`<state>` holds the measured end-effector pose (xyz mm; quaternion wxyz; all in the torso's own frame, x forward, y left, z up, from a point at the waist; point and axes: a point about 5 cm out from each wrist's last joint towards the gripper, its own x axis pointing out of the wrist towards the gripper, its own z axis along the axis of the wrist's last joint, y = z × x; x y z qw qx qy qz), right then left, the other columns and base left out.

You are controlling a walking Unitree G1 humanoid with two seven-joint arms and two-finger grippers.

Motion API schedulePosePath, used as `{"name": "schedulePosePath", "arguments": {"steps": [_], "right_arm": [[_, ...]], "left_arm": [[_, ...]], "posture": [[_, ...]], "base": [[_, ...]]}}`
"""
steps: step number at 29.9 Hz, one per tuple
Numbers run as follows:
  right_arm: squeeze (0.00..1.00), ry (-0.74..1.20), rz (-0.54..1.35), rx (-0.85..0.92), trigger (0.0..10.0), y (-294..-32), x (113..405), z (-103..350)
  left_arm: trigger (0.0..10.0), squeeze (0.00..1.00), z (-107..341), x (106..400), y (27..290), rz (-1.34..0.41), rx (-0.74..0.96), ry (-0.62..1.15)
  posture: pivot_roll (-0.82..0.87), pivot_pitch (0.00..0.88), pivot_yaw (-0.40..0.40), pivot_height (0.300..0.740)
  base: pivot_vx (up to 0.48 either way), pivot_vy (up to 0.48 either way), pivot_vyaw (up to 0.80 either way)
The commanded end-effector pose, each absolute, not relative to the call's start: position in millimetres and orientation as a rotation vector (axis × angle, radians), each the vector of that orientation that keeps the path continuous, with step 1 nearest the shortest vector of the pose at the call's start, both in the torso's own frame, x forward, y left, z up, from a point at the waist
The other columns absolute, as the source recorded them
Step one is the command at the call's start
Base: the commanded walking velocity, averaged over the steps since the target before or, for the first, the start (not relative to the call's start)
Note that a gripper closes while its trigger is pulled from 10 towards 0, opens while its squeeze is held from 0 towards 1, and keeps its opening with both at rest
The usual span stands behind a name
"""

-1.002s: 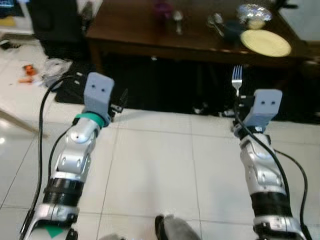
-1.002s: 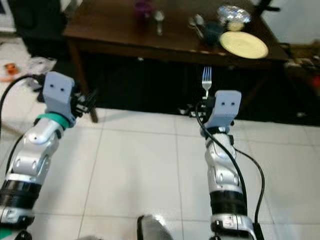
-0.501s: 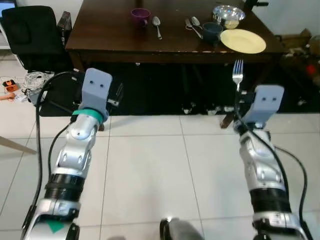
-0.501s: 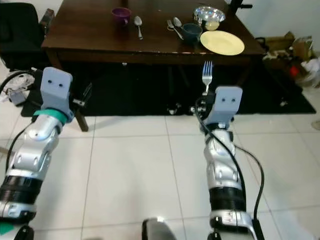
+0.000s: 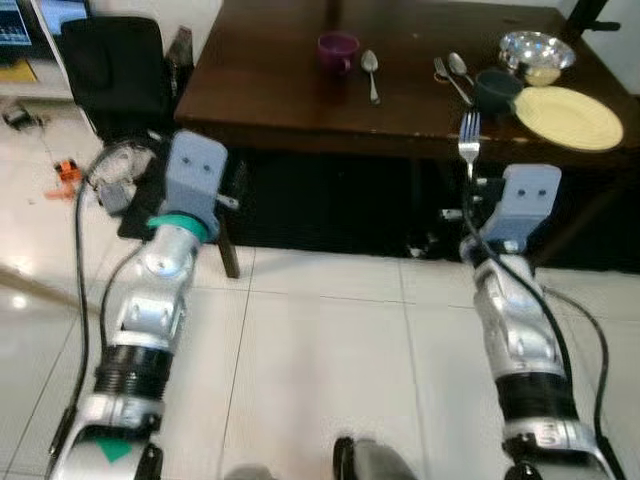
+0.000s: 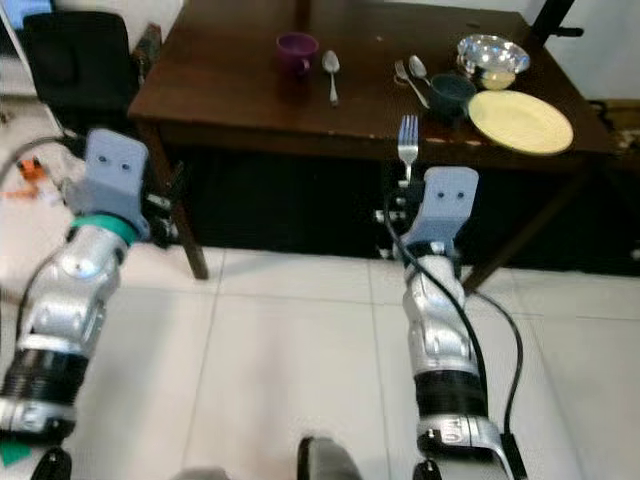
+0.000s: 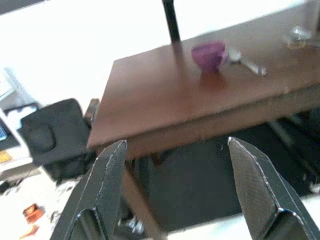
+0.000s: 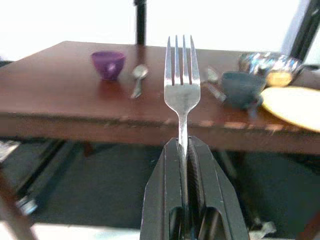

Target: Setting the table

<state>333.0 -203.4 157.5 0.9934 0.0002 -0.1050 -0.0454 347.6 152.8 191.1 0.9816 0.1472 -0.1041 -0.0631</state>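
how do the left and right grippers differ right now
The left gripper has its jaws spread wide and holds nothing; the right gripper has its jaws shut on a silver metal fork, tines pointing up. The left faces the bare corner of the dark brown wooden table; the right faces the side with dishes. Both are raised short of the table.
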Motion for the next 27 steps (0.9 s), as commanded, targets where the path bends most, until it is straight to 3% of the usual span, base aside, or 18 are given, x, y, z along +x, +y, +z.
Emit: {"name": "schedulePosePath", "arguments": {"steps": [1,8,18,27], "right_arm": [[0.0,-0.216,-0.092,0.009,10.0,-201.5,333.5,157.3],[0.0,-0.216,-0.098,0.011,10.0,-202.4,334.2,157.6],[0.0,-0.213,-0.115,0.009,10.0,-206.9,334.1,157.2],[0.0,-0.216,-0.119,-0.003,10.0,-208.0,334.3,157.5]], "left_arm": [[10.0,0.0,187.4,347.4,157.7,-0.119,0.305,-0.194],[10.0,0.0,188.4,348.1,156.9,-0.124,0.307,-0.201],[10.0,0.0,188.5,348.7,155.7,-0.13,0.306,-0.203],[10.0,0.0,188.2,348.1,155.1,-0.129,0.305,-0.204]], "posture": [[0.07,0.0,0.017,0.74],[0.07,0.0,0.017,0.74],[0.07,0.0,0.018,0.74],[0.07,0.0,0.015,0.74]], "base": [[0.428,0.0,0.0],[0.428,0.0,0.0],[0.426,0.0,-0.74],[0.428,0.0,0.0]]}}
